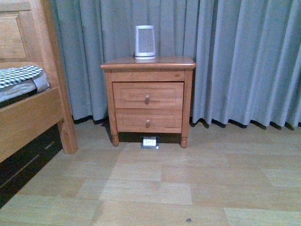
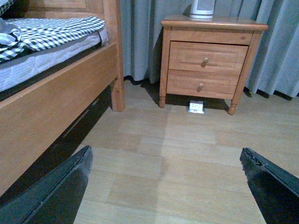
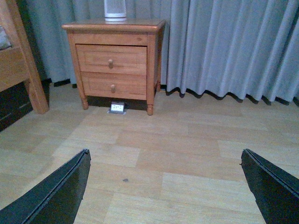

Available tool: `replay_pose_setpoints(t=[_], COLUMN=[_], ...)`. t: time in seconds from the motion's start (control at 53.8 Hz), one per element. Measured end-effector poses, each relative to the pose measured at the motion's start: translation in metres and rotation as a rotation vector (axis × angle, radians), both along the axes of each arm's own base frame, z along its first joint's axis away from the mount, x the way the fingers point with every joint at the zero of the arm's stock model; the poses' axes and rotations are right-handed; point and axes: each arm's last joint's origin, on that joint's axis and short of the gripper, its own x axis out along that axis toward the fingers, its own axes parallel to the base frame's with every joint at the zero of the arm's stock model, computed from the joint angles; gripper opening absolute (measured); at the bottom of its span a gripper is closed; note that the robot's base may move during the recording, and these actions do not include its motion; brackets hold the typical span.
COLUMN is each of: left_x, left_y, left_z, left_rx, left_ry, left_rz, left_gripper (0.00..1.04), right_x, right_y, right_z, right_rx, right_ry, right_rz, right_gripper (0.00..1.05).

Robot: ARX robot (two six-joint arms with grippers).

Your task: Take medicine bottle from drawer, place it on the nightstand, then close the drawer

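Note:
The nightstand (image 1: pixel 148 62) stands against the curtain, far ahead of both grippers. Its taller upper drawer (image 1: pixel 162 94) is closed, as is the shallower one below. The medicine bottle is hidden; no view shows it. The nightstand also shows in the left wrist view (image 2: pixel 212 22) with the drawer (image 2: pixel 219 56), and in the right wrist view (image 3: pixel 114 25) with the drawer (image 3: pixel 128 58). My left gripper (image 2: pixel 166 154) and right gripper (image 3: pixel 165 154) are both open and empty above bare floor. Neither arm shows in the front view.
A white tapered device with dark slats (image 1: pixel 145 42) stands on the nightstand top. A wooden bed frame (image 1: pixel 28 108) with checked bedding is at the left. A small white object (image 1: pixel 149 142) lies on the floor under the nightstand. Grey curtains (image 1: pixel 244 61) hang behind.

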Motion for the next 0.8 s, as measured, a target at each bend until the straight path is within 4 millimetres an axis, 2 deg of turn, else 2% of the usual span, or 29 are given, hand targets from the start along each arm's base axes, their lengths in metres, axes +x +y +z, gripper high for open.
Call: replay_pose_setpoints(t=[0.799], left_x=[0.0], left_y=[0.0], left_z=[0.0], left_rx=[0.0], left_ry=[0.0], left_rz=[0.0], left_gripper=[0.98], right_x=[0.0], right_y=[0.0], right_z=[0.0], right_rx=[0.0], right_ry=[0.0], right_rz=[0.0], right_gripper=[0.98])
